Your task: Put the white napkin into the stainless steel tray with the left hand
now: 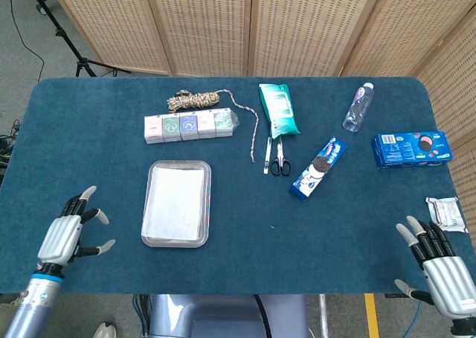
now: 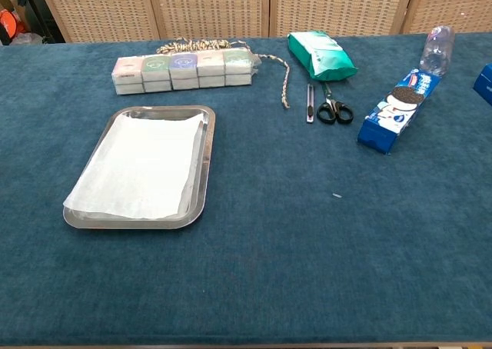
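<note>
table surface [image 2: 307, 249]: matt, napped teal cloth, slightly fuzzy. stainless steel tray [image 2: 201, 181]: bright polished metal, its raised rim glossy and mirror-like. white napkin [image 2: 142, 168]: thin matt paper, smooth, lying flat in the tray. rope [image 2: 196, 46]: coarse braided fibre, rough. row of small boxes [image 2: 183, 71]: wrapped in clear shiny film. green pouch [image 2: 321, 54]: soft glossy plastic, creased. scissors [image 2: 333, 107]: dull metal blades, black plastic handles. cookie pack [image 2: 397, 111]: glossy printed wrapper. bottle [image 2: 435, 49]: clear plastic. blue box [image 1: 413, 149]: glossy printed card. screens [image 1: 223, 25], far: pale wood frames with woven, perforated panels. left hand [image 1: 65, 234] and right hand [image 1: 439, 263]: satin grey metal-look shells, black between.
</note>
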Robot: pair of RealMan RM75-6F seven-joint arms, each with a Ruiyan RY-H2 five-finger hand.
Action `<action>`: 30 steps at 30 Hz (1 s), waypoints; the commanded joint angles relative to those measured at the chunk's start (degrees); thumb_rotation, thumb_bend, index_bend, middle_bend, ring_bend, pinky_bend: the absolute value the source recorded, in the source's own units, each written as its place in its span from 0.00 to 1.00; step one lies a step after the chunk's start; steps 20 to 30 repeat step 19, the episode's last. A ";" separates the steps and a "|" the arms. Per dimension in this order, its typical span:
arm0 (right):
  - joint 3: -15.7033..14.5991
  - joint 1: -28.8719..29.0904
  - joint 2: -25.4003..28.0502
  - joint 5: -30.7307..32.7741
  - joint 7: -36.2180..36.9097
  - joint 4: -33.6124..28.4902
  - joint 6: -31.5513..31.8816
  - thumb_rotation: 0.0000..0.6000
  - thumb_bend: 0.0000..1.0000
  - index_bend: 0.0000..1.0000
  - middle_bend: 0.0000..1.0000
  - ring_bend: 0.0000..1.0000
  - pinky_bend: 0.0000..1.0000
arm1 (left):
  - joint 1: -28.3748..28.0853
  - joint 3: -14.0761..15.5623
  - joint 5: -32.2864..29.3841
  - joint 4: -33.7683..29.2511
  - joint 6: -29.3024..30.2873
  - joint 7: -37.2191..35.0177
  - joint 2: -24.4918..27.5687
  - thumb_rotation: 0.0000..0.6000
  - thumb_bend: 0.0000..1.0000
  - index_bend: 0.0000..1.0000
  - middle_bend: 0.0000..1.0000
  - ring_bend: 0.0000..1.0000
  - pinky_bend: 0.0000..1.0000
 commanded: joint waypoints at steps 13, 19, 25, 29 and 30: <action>0.23 1.28 -0.55 1.63 -2.52 -1.07 -3.29 1.00 0.00 0.00 0.00 0.00 0.00 | 7.43 1.46 10.19 8.24 10.21 0.69 -0.98 0.84 0.17 0.40 0.00 0.00 0.00; 0.16 1.59 -0.61 1.98 -2.57 -0.98 -4.06 1.00 0.00 0.00 0.00 0.00 0.00 | 7.86 1.03 11.92 9.32 10.24 2.16 -1.42 0.84 0.17 0.11 0.00 0.00 0.00; 0.16 1.59 -0.61 1.98 -2.57 -0.98 -4.06 1.00 0.00 0.00 0.00 0.00 0.00 | 7.86 1.03 11.92 9.32 10.24 2.16 -1.42 0.84 0.17 0.11 0.00 0.00 0.00; 0.16 1.59 -0.61 1.98 -2.57 -0.98 -4.06 1.00 0.00 0.00 0.00 0.00 0.00 | 7.86 1.03 11.92 9.32 10.24 2.16 -1.42 0.84 0.17 0.11 0.00 0.00 0.00; 0.16 1.59 -0.61 1.98 -2.57 -0.98 -4.06 1.00 0.00 0.00 0.00 0.00 0.00 | 7.86 1.03 11.92 9.32 10.24 2.16 -1.42 0.84 0.17 0.11 0.00 0.00 0.00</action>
